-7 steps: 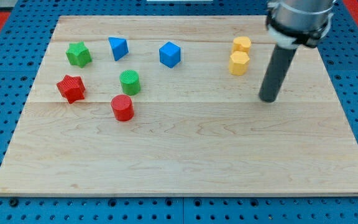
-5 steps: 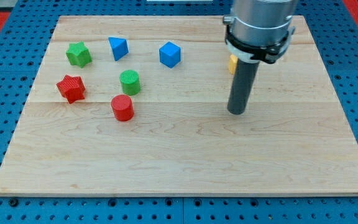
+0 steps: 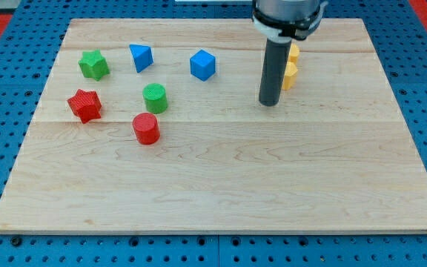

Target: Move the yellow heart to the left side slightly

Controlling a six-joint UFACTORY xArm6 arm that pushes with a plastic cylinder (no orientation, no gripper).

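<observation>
Nearest, a red cylinder (image 3: 146, 128) is sitting well to the left of my tip (image 3: 269, 102), with a red star (image 3: 84, 104) and green cylinder (image 3: 155, 98) beyond it. My tip is resting on the worktop (image 3: 221, 185); being a bare rod, it is neither opening nor holding anything. Just right of it and slightly farther, two yellow blocks are peeking out. The farther one is probably the yellow heart (image 3: 294, 52), the nearer a yellow faceted block (image 3: 290, 75). The heart is looking light, rigid and easy to slide, so I judge pushing on its right flank is best.
</observation>
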